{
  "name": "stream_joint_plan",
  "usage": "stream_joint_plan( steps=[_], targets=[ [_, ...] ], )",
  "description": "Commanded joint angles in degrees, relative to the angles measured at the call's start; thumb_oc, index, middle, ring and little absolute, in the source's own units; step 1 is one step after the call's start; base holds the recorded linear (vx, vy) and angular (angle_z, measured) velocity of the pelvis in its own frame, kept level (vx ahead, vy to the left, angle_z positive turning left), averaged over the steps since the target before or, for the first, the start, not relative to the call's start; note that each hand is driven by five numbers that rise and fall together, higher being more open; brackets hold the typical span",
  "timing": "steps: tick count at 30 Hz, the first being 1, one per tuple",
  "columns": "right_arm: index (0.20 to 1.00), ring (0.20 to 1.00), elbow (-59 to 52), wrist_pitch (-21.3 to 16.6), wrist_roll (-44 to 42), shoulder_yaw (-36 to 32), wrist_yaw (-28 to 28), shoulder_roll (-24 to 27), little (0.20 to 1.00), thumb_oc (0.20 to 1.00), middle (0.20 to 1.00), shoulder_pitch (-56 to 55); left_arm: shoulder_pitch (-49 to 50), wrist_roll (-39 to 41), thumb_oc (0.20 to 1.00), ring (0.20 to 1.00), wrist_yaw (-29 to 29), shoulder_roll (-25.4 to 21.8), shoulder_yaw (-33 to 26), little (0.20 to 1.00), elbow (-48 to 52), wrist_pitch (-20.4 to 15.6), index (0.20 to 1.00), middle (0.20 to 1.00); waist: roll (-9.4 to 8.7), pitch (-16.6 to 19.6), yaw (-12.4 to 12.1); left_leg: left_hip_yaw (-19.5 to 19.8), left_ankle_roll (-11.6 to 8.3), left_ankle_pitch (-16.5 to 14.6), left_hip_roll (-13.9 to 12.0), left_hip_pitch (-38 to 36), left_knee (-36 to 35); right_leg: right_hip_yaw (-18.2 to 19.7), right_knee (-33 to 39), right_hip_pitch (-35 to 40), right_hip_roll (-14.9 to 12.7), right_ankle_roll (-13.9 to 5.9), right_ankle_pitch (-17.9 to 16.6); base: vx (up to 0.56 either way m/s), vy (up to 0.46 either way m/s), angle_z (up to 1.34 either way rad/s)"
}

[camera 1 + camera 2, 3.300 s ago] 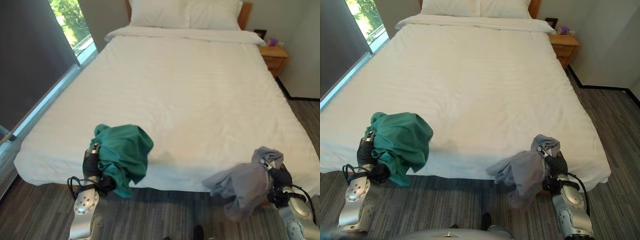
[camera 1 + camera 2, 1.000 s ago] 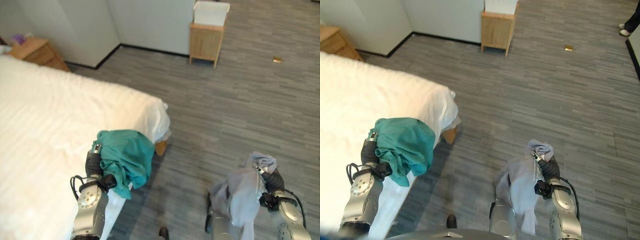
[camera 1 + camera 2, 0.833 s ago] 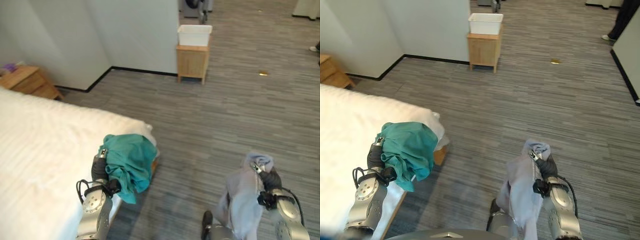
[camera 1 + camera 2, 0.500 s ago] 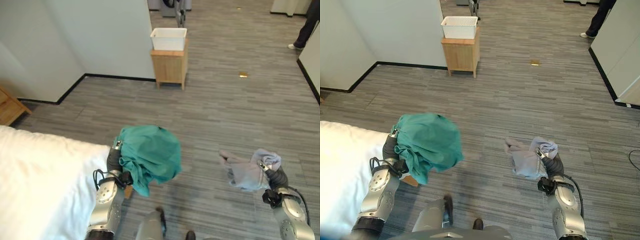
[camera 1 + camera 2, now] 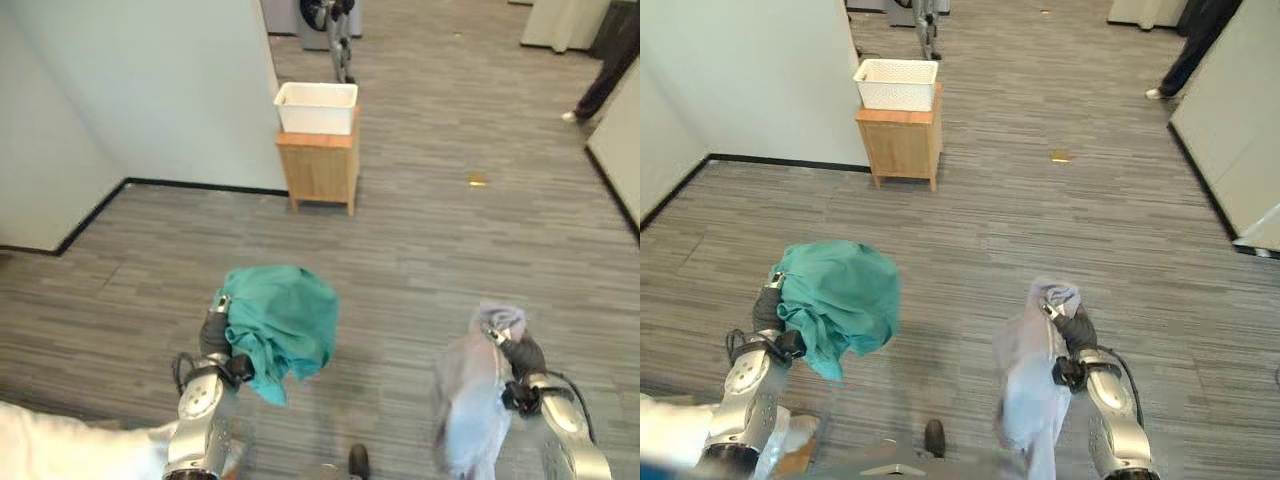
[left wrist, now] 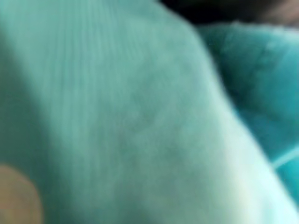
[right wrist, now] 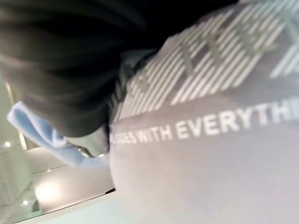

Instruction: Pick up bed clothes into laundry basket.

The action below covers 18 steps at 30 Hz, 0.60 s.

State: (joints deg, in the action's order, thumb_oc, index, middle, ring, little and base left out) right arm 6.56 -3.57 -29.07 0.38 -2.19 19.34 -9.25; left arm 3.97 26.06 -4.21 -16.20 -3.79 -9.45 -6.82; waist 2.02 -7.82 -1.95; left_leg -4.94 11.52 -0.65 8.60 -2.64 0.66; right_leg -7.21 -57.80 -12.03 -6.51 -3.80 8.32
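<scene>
A teal garment [image 5: 282, 316] is bunched over my raised left hand [image 5: 213, 336], which grips it at lower left; the same teal cloth [image 6: 117, 116] lies right against the left wrist view. My right hand [image 5: 523, 358] at lower right holds a pale grey printed garment [image 5: 468, 400] that hangs down from it; the grey cloth [image 7: 210, 154] shows past the hand's dark cover [image 7: 70, 60]. A white laundry basket [image 5: 316, 96] sits on a small wooden stand [image 5: 322, 172] well ahead of both hands, against the wall.
The bed's white corner [image 5: 60, 447] shows at the lower left edge. A pale wall [image 5: 140, 90] runs along the left up to the stand. A small yellowish object [image 5: 478, 180] lies on the grey plank floor. A person's leg [image 5: 605, 70] is at far right.
The camera has swung from the bed to face the basket, which is now nearer and more central. Both garments stayed in my hands; the grey one swung out, then hangs straight down.
</scene>
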Motion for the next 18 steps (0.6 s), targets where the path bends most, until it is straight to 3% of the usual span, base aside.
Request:
stream_joint_plan(
  steps=[1,2,3,4,5,7,9,10,12,13,15,16,17,18],
  targets=[
    [0.2,0.2,-2.3,-3.1,-0.4,-2.1,-1.9,0.5,0.2,0.2,0.2,3.2,-0.8,-1.1,0.2,0.2,0.5,-5.1,-2.5,0.2,5.5,-3.1,0.2,0.2,-1.15,0.1,-0.7,1.2,-8.55,6.6,-7.0,-3.7,-4.8,0.5,26.4,1.3,0.0,-2.67,-15.2,0.6,-0.098,0.77],
    [0.2,0.2,-2.3,-2.9,-0.4,-2.7,-2.0,0.7,0.2,0.2,0.2,2.8,-0.5,-1.0,0.2,0.2,0.8,-5.2,-2.6,0.2,5.7,-3.1,0.2,0.2,-1.27,0.2,0.0,2.0,-9.12,6.0,-6.9,-4.7,-5.3,0.2,32.0,0.0,-0.1,-2.74,-16.0,0.81,-0.215,0.76],
    [0.2,0.2,-2.2,-3.0,-1.0,-3.4,-1.5,0.6,0.2,0.2,0.2,2.2,-0.6,-0.9,0.2,0.2,0.9,-5.2,-2.6,0.2,5.3,-3.2,0.2,0.2,-2.15,-0.1,1.6,4.1,-10.29,3.2,-6.7,-7.1,-5.5,0.9,43.9,-0.5,0.0,-3.44,-16.3,0.59,-0.177,0.65],
    [0.2,0.2,-2.2,-3.0,-1.0,-3.4,-1.5,0.6,0.2,0.2,0.2,2.1,-0.6,-0.9,0.2,0.2,0.9,-5.3,-2.6,0.2,5.3,-3.2,0.2,0.2,-1.89,-0.2,1.7,4.2,-10.34,2.9,-7.0,-7.4,-5.5,0.6,44.5,0.3,0.3,-3.44,-16.4,0.88,-0.29,0.95],
    [0.2,0.2,-2.4,-3.0,-0.9,-4.0,-1.3,0.4,0.2,0.2,0.2,0.8,-1.7,-1.3,0.2,0.2,0.7,-5.0,-2.5,0.2,4.0,-3.4,0.2,0.2,-2.93,-0.1,3.5,7.0,-11.51,0.7,-7.0,-10.1,-5.7,5.2,56.2,-1.4,0.8,-5.14,-18.6,0.51,-0.157,0.99],
    [0.2,0.2,-2.7,-2.7,-0.6,-4.4,-1.5,0.5,0.2,0.2,0.2,0.4,-1.7,-1.3,0.2,0.2,0.9,-4.8,-2.3,0.2,3.9,-3.4,0.2,0.2,-2.84,-0.1,3.8,7.3,-11.96,-0.2,-7.6,-11.4,-5.7,5.0,58.5,-1.1,0.6,-6.19,-20.0,0.53,-0.172,0.91],
    [0.2,0.2,-3.6,-2.4,-0.4,-4.8,-2.4,0.8,0.2,0.2,0.2,-0.7,-0.8,-1.3,0.2,0.2,0.9,-4.1,-2.7,0.2,3.7,-3.4,0.2,0.2,-3.13,0.9,3.6,7.6,-13.01,-0.2,-8.6,-14.2,-5.5,1.1,58.8,-1.0,0.1,-6.85,-21.9,0.55,-0.2,0.59],
    [0.2,0.2,-3.8,-2.1,-0.6,-4.9,-2.7,0.8,0.2,0.2,0.2,-1.1,-0.6,-1.2,0.2,0.2,1.3,-3.7,-2.6,0.2,3.9,-3.3,0.2,0.2,-3.13,1.2,3.4,7.8,-13.39,-0.3,-9.2,-14.2,-4.3,0.3,58.6,0.2,0.0,-6.56,-21.3,0.51,-0.226,0.32],
    [0.2,0.2,-2.4,-2.2,-1.2,-4.3,-3.1,1.5,0.2,0.2,0.2,-0.3,-0.8,-1.9,0.2,0.2,1.4,-3.4,-2.3,0.2,4.2,-3.4,0.2,0.2,-2.98,1.6,3.7,6.9,-15.12,1.5,-11.3,-13.4,3.2,-0.9,56.3,2.0,0.7,-5.01,-20.4,0.48,-0.251,0.02],
    [0.2,0.2,-1.8,-2.3,-1.5,-4.1,-2.7,1.6,0.2,0.2,0.2,0.0,-0.9,-1.5,0.2,0.2,1.2,-3.2,-2.2,0.2,3.8,-3.4,0.2,0.2,-3.05,1.3,3.6,6.5,-15.87,4.8,-11.7,-11.5,9.3,-0.8,55.8,3.2,1.0,-3.98,-19.7,0.42,-0.292,-0.18],
    [0.2,0.2,-1.9,-2.8,-3.5,-4.0,-2.5,2.8,0.2,0.2,0.2,0.9,-1.8,0.5,0.2,0.2,0.7,-2.6,-2.3,0.2,3.3,-3.5,0.2,0.2,-4.63,-0.1,3.0,5.0,-17.43,11.1,-12.2,-2.8,29.8,-1.8,55.4,6.2,0.8,-0.85,-17.7,0.38,-0.398,-0.24],
    [0.2,0.2,-2.1,-2.8,-4.4,-4.7,-2.9,3.5,0.2,0.2,0.2,0.6,-1.8,1.6,0.2,0.2,1.4,-2.3,-2.2,0.2,3.2,-3.4,0.2,0.2,-5.87,-1.1,2.2,3.4,-17.56,11.9,-12.5,1.3,38.3,-1.9,56.3,8.7,0.8,0.59,-16.6,0.55,-0.557,-0.08],
    [0.2,0.2,-1.4,-2.6,-3.9,-5.4,-1.3,4.7,0.2,0.2,0.2,-0.2,-1.9,1.8,0.2,0.2,1.4,-2.1,-1.4,0.2,3.0,-2.8,0.2,0.2,-7.02,-2.7,0.0,1.2,-17.08,10.6,-12.5,8.2,45.4,-1.1,58.1,13.9,1.5,2.12,-14.3,0.42,-0.41,0.04],
    [0.2,0.2,-1.4,-2.6,-3.9,-5.4,-1.3,4.7,0.2,0.2,0.2,-0.2,-2.0,1.7,0.2,0.2,1.4,-2.1,-1.4,0.2,3.0,-2.8,0.2,0.2,-7.12,-2.6,0.0,1.2,-17.02,10.8,-12.4,8.4,45.4,-1.1,58.1,13.8,1.4,2.1,-14.4,0.45,-0.299,-0.11]
  ],
)
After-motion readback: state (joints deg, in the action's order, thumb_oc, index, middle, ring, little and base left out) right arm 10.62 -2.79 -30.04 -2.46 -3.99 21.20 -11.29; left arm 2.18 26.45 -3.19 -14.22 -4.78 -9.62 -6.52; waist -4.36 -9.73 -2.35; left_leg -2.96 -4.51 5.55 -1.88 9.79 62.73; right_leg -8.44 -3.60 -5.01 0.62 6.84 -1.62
